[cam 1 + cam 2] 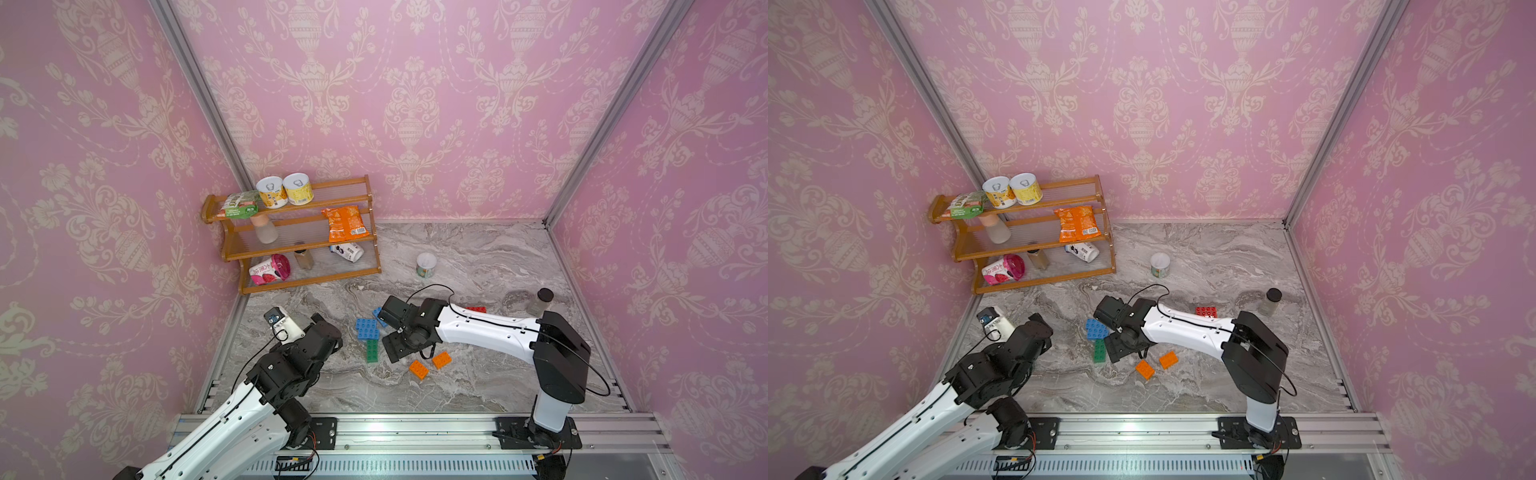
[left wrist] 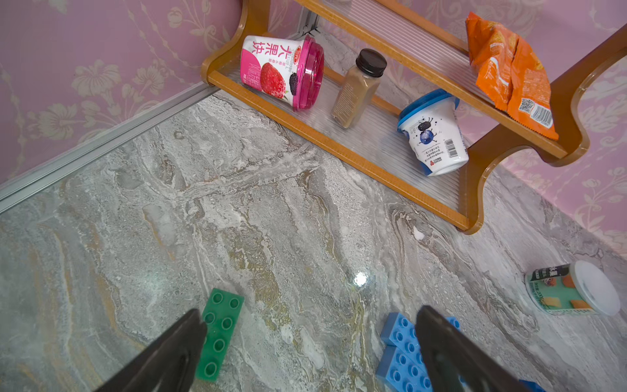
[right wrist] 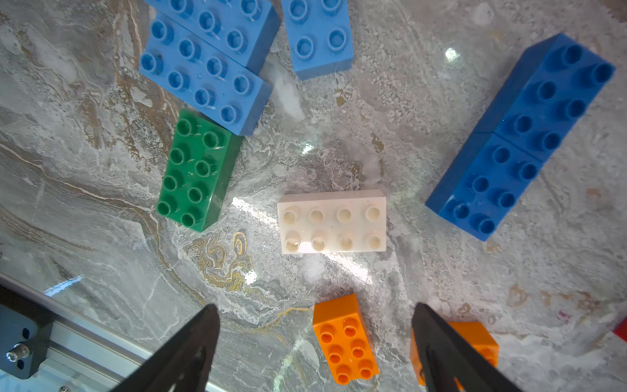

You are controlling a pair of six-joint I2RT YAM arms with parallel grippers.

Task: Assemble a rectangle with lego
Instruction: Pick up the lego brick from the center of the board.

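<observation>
Right hand [image 3: 315, 305]'s spread, empty — white brick [image 3: 331, 221] just ahead, long axis spanning the gap. Left hand [image 2: 309, 309]'s spread too.

Wooden rack [image 1: 307, 277] in far-left corner holds two yellow tins [image 1: 272, 192], orange snack bag [image 1: 344, 223], tipped pink cup [image 1: 269, 270]; white-lidded cup [image 1: 426, 265] and black-capped jar [image 1: 540, 301] sit on the surface [image 1: 478, 374].

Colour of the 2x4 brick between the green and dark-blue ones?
White brick; shows best in the right wrist view.

White arms [image 1: 490, 328], black joints [image 1: 561, 361], black cables [image 1: 432, 286]
</observation>
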